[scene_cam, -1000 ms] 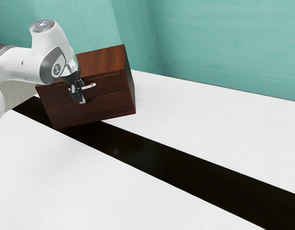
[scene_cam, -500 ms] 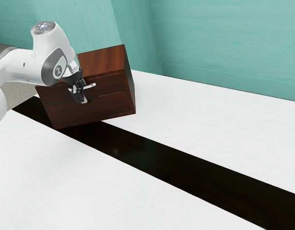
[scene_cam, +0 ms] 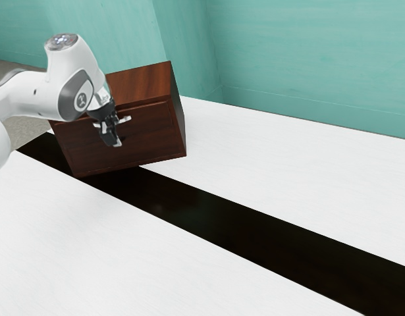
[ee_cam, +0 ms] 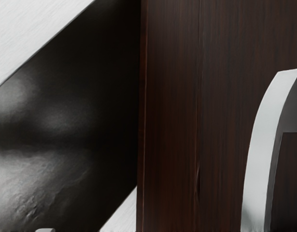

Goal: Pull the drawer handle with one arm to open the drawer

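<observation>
A dark wooden drawer box (scene_cam: 146, 131) stands at the back of the table, toward the exterior view's left. A silver handle (scene_cam: 125, 119) runs across its front. My gripper (scene_cam: 112, 138) points down over the handle's left part, its black fingers close together across the bar. In the wrist view the wooden front (ee_cam: 196, 96) is very near, with the curved silver handle (ee_cam: 264, 145) right beside my hand.
The white table (scene_cam: 288, 158) is crossed by a wide black strip (scene_cam: 255, 230) running from under the box toward the exterior view's lower right. A teal wall (scene_cam: 307, 46) rises behind. The black strip (ee_cam: 66, 121) also lies beside the box.
My hand has tilted and shifted slightly toward the exterior view's right along the handle. The seam under the drawer front is less distinct than before.
</observation>
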